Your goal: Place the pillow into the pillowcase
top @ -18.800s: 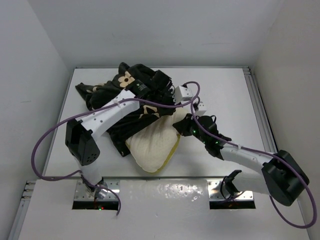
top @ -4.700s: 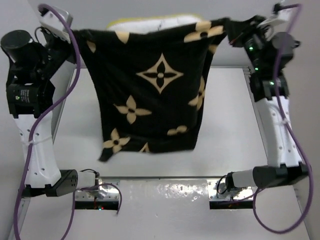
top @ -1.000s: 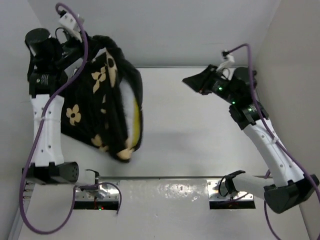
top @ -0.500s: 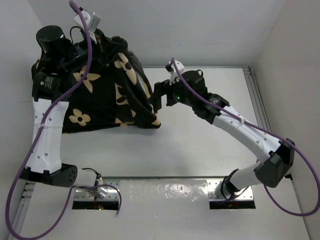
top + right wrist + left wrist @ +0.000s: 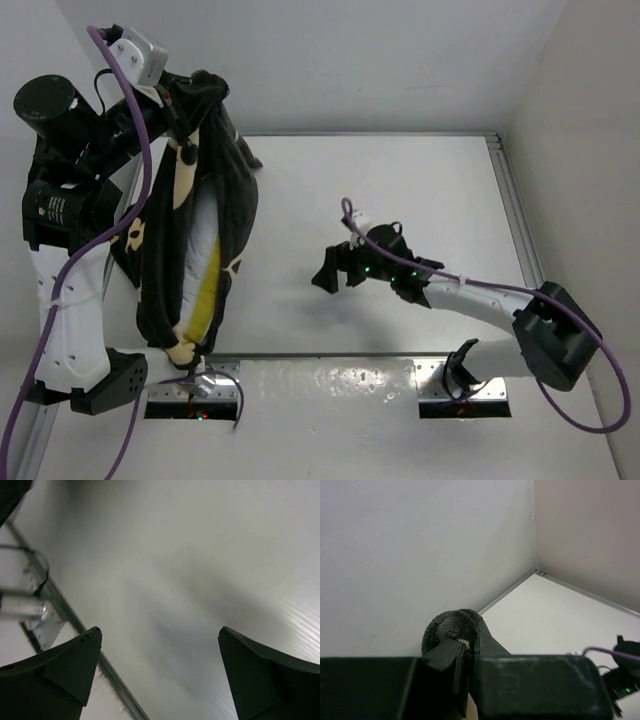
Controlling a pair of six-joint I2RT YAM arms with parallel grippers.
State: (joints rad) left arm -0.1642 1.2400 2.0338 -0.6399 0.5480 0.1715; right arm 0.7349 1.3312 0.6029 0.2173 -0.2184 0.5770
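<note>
The black pillowcase (image 5: 228,190) with tan flower prints hangs in the air at the left of the top view, bunched into a long vertical fold. Its open side faces right, where the cream-yellow pillow (image 5: 205,270) shows inside. My left gripper (image 5: 185,112) is raised high and shut on the pillowcase's top edge. The left wrist view shows a black plush tuft (image 5: 451,629) pinched in that left gripper (image 5: 470,645). My right gripper (image 5: 335,272) is low over the middle of the table, open and empty, well apart from the fabric. In the right wrist view the right gripper (image 5: 159,632) has only table between its fingertips.
White walls enclose the table (image 5: 420,190) on three sides. A metal rail (image 5: 330,354) runs along the near edge, also in the right wrist view (image 5: 75,625). Purple cables loop from both arms. The pillowcase's lower end (image 5: 180,350) hangs near the left arm's base.
My right gripper has opened, left the pillowcase and dropped toward the table's middle. The left arm has swung the pillowcase, which now hangs as a narrower fold nearer the front left.
</note>
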